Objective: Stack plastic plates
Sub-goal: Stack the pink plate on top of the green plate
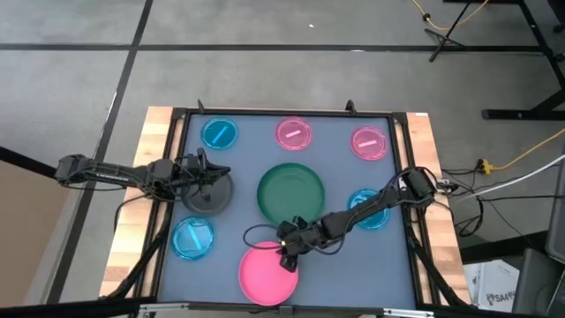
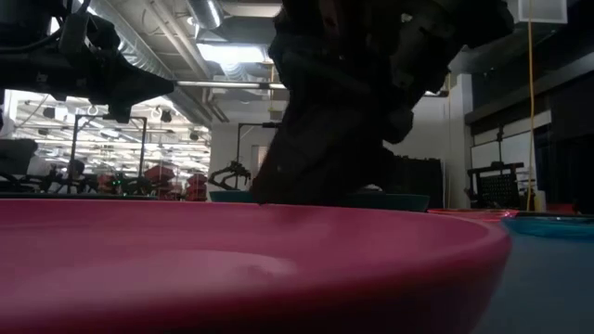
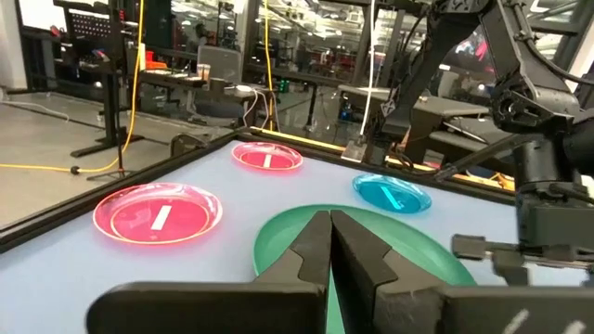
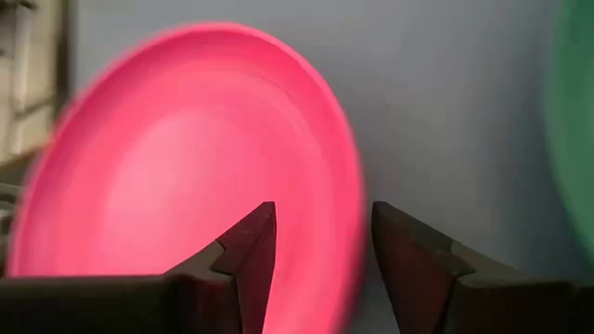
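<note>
The hot pink plate (image 1: 267, 276) lies flat near the table's near edge and fills the foreground of the low view (image 2: 232, 269). The dark green plate (image 1: 290, 193) lies at the table's middle. My right gripper (image 1: 287, 252) is open at the pink plate's far rim (image 4: 351, 223), one finger over the plate's inside and one outside it. My left gripper (image 1: 222, 174) is shut and holds nothing, left of the green plate (image 3: 278, 246), above the table. My right gripper (image 4: 322, 211) stands open astride the hot pink plate's far rim (image 4: 355, 243), coming from above at a slant from the right. Whether either finger touches the plate, I cannot tell. The plate lies flat on the table.
Small blue plates lie at the far left (image 1: 219, 133), near left (image 1: 193, 238) and under the right arm (image 1: 366, 212). Small pink plates (image 1: 294, 133) (image 1: 369, 142) lie along the far edge. A raised dark frame (image 1: 177, 177) borders the mat.
</note>
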Tool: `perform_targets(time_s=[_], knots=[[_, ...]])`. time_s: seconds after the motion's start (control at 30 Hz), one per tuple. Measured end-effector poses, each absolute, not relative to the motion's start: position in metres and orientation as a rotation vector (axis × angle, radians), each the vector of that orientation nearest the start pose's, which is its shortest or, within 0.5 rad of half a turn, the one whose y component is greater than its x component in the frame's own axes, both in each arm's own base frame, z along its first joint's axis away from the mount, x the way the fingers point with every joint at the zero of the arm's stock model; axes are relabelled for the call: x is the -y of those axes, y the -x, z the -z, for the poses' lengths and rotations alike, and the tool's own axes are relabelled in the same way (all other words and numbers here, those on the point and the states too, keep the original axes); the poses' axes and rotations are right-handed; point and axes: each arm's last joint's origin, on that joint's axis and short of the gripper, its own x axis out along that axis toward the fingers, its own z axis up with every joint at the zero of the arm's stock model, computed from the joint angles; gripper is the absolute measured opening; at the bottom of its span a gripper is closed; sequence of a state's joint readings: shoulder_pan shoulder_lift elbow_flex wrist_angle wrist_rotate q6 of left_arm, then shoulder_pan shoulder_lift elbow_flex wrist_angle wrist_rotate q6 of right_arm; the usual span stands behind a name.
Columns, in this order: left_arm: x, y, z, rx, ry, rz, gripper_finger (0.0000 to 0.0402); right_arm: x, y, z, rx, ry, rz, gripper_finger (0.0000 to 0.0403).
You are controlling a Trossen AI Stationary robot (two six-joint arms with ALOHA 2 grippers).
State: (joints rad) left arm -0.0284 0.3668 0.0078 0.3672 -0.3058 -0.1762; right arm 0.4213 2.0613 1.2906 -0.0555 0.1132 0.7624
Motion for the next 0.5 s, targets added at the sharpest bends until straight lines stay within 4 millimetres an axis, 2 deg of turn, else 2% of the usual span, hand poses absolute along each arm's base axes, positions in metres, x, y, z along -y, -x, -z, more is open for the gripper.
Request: perform_targets(time_s=[0.17,0.5], knots=[[-0.005,-0.120,-0.169,0.031,0.165,-0.280,0.0005,-0.178,-0.393,-0.127,-0.852,-0.502,0.003,0.0154],[-0.005,-0.120,-0.169,0.030,0.154,-0.282,0.0005,-0.178,-0.394,-0.122,-0.863,-0.504,0.005,0.0047]])
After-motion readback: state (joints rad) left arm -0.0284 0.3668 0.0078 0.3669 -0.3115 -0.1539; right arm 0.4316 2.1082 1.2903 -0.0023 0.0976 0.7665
